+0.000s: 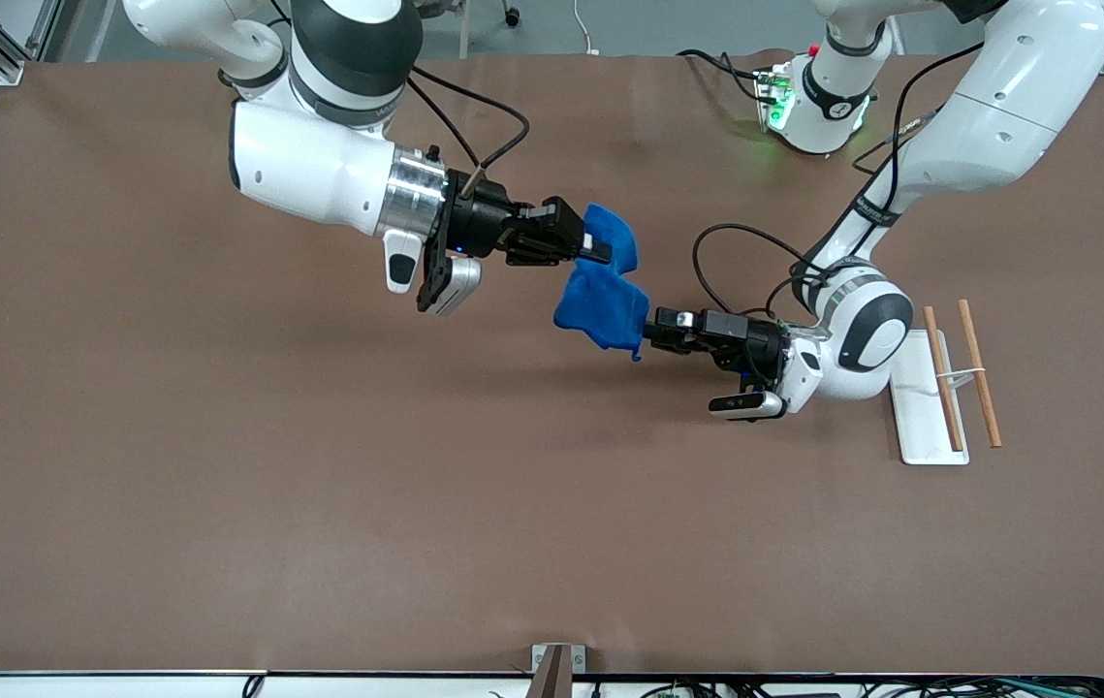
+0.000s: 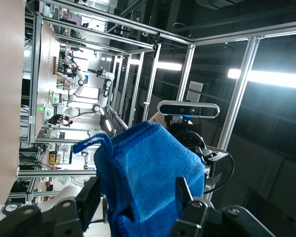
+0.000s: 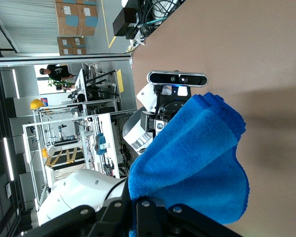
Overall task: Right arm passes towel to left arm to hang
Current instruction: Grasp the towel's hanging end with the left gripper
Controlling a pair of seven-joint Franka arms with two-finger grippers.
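The towel (image 1: 602, 291) hangs in mid-air over the middle of the brown worktop (image 1: 222, 485), stretched between the two arms. The right gripper (image 1: 583, 242) has its jaws clamped shut on one end of the towel. The left gripper (image 1: 656, 328) has its jaws set on either side of the other end; the left wrist view shows the cloth filling the gap between them, with the fingers (image 2: 185, 190) still open around it, so they do not have a firm hold yet. The main risk, as I judge it, is timing: if the right gripper lets go before the left one has truly pinched the cloth, the towel would drop to the worktop. A grip on only a loose outer fold could also let the soft fabric slide out, and pulling away while both hold fast would drag and bunch it. The rack (image 1: 930, 397), a white base with two wooden rods, lies near the left arm's end of the worktop, and a badly bunched towel may hang poorly there. The towel is bright royal blue, fluffy and folded into thick layers, with a short loop (image 2: 91, 143) sticking out at one corner.
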